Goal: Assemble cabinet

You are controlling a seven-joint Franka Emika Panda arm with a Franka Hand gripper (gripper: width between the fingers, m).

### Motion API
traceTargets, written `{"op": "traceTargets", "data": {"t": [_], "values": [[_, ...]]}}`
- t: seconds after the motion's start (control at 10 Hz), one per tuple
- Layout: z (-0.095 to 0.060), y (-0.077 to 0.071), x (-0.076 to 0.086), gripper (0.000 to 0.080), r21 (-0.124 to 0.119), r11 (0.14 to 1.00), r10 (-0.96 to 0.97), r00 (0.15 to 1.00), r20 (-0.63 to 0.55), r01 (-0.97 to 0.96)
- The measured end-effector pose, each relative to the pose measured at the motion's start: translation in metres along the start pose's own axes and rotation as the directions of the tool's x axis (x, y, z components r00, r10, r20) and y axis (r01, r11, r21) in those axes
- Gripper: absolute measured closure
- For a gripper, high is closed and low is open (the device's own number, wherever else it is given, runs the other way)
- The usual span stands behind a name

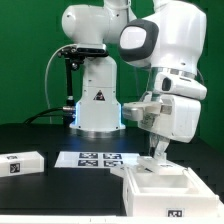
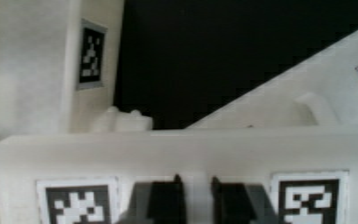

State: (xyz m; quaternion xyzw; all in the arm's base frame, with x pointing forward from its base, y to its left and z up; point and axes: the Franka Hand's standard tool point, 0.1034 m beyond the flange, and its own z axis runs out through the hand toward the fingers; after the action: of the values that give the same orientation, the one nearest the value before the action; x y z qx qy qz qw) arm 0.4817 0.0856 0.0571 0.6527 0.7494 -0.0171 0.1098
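The cabinet body [image 1: 150,190] is an open-topped white box at the front of the exterior view's right, with a tag on its front face. My gripper [image 1: 157,153] points down just above the box's far wall. Its jaws stand close together with a thin white part held between them. In the wrist view the gripper [image 2: 192,196] holds a separate white tagged part. A small white bump [image 2: 123,120] shows beyond it, and a tagged wall [image 2: 51,60] stands to the side. A loose white tagged panel [image 1: 20,163] lies on the table at the exterior view's left.
The marker board [image 1: 92,158] lies flat on the black table in front of the white robot pedestal [image 1: 97,105]. A green wall stands behind. Dark table surface [image 2: 194,50] shows past the cabinet in the wrist view.
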Motion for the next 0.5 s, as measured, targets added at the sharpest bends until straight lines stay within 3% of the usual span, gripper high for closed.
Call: {"op": "traceTargets", "data": {"t": [0.5], "values": [[0.0000, 0.0000, 0.0001, 0.0737, 0.000, 1.000, 0.021, 1.000, 0.000, -0.021]]}}
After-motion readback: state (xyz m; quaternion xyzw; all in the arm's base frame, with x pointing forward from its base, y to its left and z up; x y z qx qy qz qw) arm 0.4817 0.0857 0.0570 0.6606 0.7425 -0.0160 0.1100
